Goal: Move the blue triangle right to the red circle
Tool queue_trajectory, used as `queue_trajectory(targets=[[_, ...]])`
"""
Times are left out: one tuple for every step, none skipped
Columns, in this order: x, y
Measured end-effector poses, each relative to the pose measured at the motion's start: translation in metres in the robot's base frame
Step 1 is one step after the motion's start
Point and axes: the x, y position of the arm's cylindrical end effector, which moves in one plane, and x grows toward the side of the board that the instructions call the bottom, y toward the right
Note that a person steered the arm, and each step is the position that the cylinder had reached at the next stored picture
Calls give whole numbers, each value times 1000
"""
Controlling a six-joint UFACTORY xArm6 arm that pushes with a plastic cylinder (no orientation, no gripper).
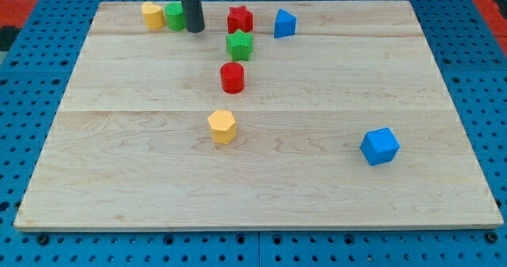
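The blue triangle [284, 23] sits near the view's top, right of centre. The red circle [232, 77] stands lower, below and to the left of it, on the wooden board [317, 188]. My tip [193, 29] is at the top left of centre, touching or just right of a green block [175, 17], well to the left of the blue triangle. A red star [240, 19] lies between my tip and the blue triangle. A green star [239, 45] sits between the red star and the red circle.
A yellow block [152, 16] stands left of the green block at the top left. A yellow hexagon [223, 127] lies below the red circle. A blue cube [379, 146] sits at the lower right. Blue pegboard surrounds the board.
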Motion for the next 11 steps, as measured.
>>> queue_trajectory(targets=[[-15, 17], [-43, 37], [-49, 86], [-15, 128], [-4, 151], [-3, 166], [9, 182], [16, 194], [5, 203], [51, 236], [92, 255]])
